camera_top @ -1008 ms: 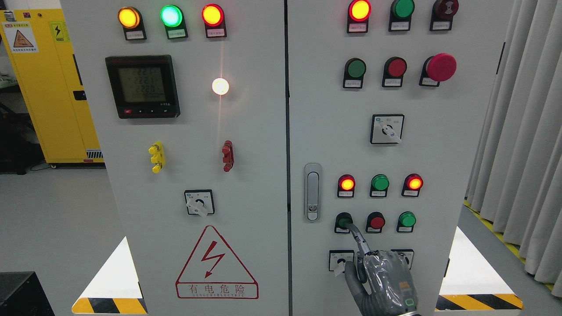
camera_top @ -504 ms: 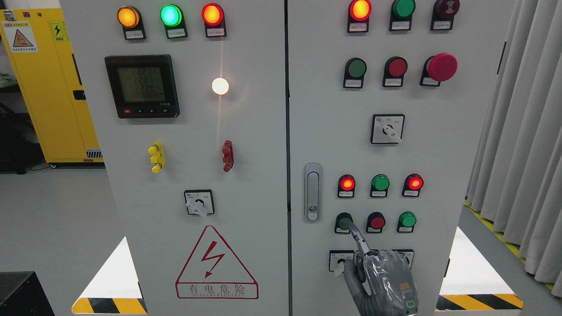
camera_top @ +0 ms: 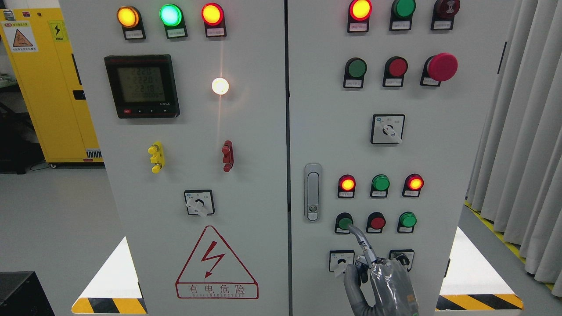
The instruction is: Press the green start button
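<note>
The green start button point(camera_top: 344, 222) sits at the left end of the lower button row on the right cabinet door point(camera_top: 325, 131). My right hand point(camera_top: 373, 272), in a grey glove, rises from the bottom edge just below it. Its index finger point(camera_top: 362, 243) is stretched out, and the tip rests at the button's lower right edge. The other fingers are curled in and hold nothing. The left hand is out of sight.
A red button point(camera_top: 376, 222) and another green one point(camera_top: 407, 219) sit to the right of the start button. Indicator lamps point(camera_top: 380, 182) are above, rotary switches point(camera_top: 340, 261) below, a door latch point(camera_top: 312, 192) to the left. Curtains point(camera_top: 522, 131) hang at right.
My right hand has sunk a little toward the bottom edge. The index fingertip has slid from the button's face to its lower right edge.
</note>
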Robot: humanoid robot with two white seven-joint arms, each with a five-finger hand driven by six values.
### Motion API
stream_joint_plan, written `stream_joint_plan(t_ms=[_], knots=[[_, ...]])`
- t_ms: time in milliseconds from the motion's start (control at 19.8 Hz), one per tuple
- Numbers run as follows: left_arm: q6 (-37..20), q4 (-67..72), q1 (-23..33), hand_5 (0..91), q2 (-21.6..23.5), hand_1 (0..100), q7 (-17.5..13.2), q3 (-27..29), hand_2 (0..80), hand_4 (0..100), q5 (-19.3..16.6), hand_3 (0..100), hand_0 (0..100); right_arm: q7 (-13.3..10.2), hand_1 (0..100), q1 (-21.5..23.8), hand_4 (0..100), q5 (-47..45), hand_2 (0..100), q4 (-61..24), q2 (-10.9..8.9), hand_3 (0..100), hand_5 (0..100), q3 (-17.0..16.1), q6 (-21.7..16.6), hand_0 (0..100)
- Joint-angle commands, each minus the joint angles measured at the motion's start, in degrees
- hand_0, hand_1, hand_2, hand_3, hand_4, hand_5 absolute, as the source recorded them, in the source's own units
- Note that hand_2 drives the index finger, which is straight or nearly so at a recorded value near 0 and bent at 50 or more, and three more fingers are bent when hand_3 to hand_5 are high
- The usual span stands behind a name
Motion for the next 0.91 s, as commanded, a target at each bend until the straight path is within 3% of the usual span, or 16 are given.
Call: stream_joint_plan(t_ms=[0, 101, 202, 303, 403, 857], knots=[[-0.02, -0.07, 0.0, 0.0, 0.0, 56, 0.02, 0.0, 0.0, 0, 0.0, 0, 12, 3.62, 80, 5.35, 28, -20.19, 0, -5.26, -0.22, 21, 23, 2.93, 0.3, 93], [-0.02, 0.02, 0.0, 0.0, 0.0, 56, 0.02, 0.0, 0.0, 0, 0.0, 0, 12, 3.54, 78, 6.24, 22, -22.05, 0, -5.44, -0.22, 16, 17, 3.02, 0.39, 91], [-0.02, 0.02, 0.0, 0.0, 0.0, 56, 0.02, 0.0, 0.0, 0, 0.0, 0, 12, 3.45, 73, 6.42, 13, -22.06, 0, -5.53, -0.14, 7, 9, 2.84, 0.3, 80], [-0.02, 0.02, 0.0, 0.0, 0.0, 56, 0.02, 0.0, 0.0, 0, 0.0, 0, 12, 3.45, 70, 6.5, 10, -22.06, 0, -5.62, -0.05, 5, 7, 2.84, 0.22, 76], [-0.02, 0.02, 0.08, 0.0, 0.0, 56, 0.02, 0.0, 0.0, 0, 0.0, 0, 12, 3.36, 69, 6.59, 9, -22.06, 0, -5.62, -0.05, 4, 5, 2.93, 0.13, 70], [-0.02, 0.02, 0.0, 0.0, 0.0, 56, 0.02, 0.0, 0.0, 0, 0.0, 0, 12, 3.27, 67, 7.03, 7, -22.06, 0, -5.71, -0.05, 3, 3, 2.93, 0.04, 66]])
